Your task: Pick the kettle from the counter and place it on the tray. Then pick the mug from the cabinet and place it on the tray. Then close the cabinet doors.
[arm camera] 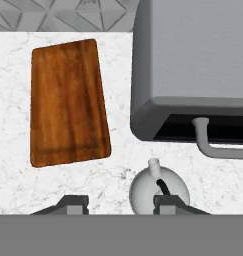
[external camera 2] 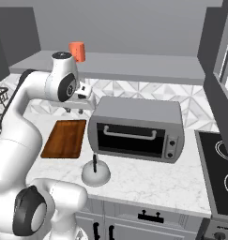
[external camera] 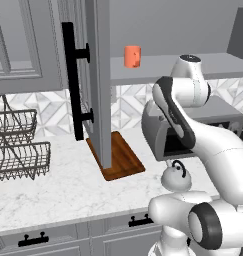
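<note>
- Hovering high above the counter [external camera 2: 134, 180], the gripper [arm camera: 120, 202] points straight down; its two fingertips [arm camera: 73, 202] stand wide apart with nothing between them.
- In the hand view, the kettle [arm camera: 158, 190] sits on the marble just in front of the toaster oven [arm camera: 193, 65], with the right fingertip overlapping its black handle from above, well clear of it.
- The tray [arm camera: 68, 102] lies bare on the counter, beside the oven and near the kettle.
- The mug [external camera: 132, 56] stands on the cabinet shelf [external camera: 193, 65].
- One cabinet door [external camera: 95, 80] hangs open, its edge in front of the tray in the left base view.
</note>
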Robot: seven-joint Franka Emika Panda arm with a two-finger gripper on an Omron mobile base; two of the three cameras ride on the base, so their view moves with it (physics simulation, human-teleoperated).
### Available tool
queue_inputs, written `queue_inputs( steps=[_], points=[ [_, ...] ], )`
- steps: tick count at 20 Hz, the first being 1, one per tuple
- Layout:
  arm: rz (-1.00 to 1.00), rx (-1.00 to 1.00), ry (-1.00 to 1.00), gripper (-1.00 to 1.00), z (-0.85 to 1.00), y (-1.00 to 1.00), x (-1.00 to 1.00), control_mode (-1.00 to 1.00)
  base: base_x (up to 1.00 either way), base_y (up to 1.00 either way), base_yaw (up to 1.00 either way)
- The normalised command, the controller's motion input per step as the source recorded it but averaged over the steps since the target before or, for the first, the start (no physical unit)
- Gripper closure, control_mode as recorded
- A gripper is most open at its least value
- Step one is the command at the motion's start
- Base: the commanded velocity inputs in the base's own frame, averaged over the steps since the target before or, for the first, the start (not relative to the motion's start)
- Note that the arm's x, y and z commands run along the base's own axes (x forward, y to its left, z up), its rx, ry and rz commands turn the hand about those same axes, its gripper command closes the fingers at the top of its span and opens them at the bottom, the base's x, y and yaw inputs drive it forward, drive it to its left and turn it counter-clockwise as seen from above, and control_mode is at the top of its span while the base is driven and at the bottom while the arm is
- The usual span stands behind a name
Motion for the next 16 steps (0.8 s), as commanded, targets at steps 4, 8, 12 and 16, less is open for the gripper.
queue_inputs(
  steps=[4,8,12,16],
  points=[
    [0.0,0.0,-0.01,-1.0,-0.03,0.0,-0.04,-1.0,0.0,0.0,0.0],
    [-0.07,0.0,0.0,-1.0,-0.31,-0.14,-0.33,-1.0,0.0,0.0,0.0],
    [-0.19,0.02,0.0,-1.0,-0.6,-0.52,-0.56,-1.0,0.0,0.0,0.0],
    [-0.2,0.0,0.07,-1.0,-0.57,-0.48,-0.36,-1.0,0.0,0.0,0.0]
  ],
)
